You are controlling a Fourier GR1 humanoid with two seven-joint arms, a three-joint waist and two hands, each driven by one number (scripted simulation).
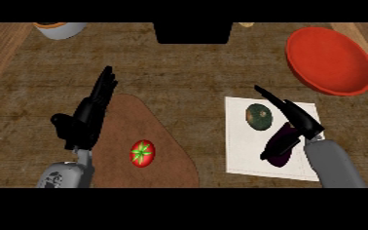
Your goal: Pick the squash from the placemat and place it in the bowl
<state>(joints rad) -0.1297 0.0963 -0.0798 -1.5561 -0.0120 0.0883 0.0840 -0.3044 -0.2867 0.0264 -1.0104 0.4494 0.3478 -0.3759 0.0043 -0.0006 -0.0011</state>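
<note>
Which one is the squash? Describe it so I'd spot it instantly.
Find the white placemat on the counter's right side, below the red bowl. The squash lies near its top edge: a round, dark green thing, unlike the red tomato on the brown mat.

One squash (259, 116), dark green and round, lies on one white placemat (241, 161). One red bowl (329, 61) sits at the far right of the desk (187, 73). One tomato (142, 152) with a green star-shaped top rests on one brown cutting board (173, 168). One cup-like vessel (59, 29) with an orange rim shows at the far left corner, cut off by the view's edge, so it may be a small bowl instead. One pale scrap of something (247, 25) peeks in at the far edge, too little to name. Two black hands show: one left hand (84, 119) and one right hand (291, 126).
</note>
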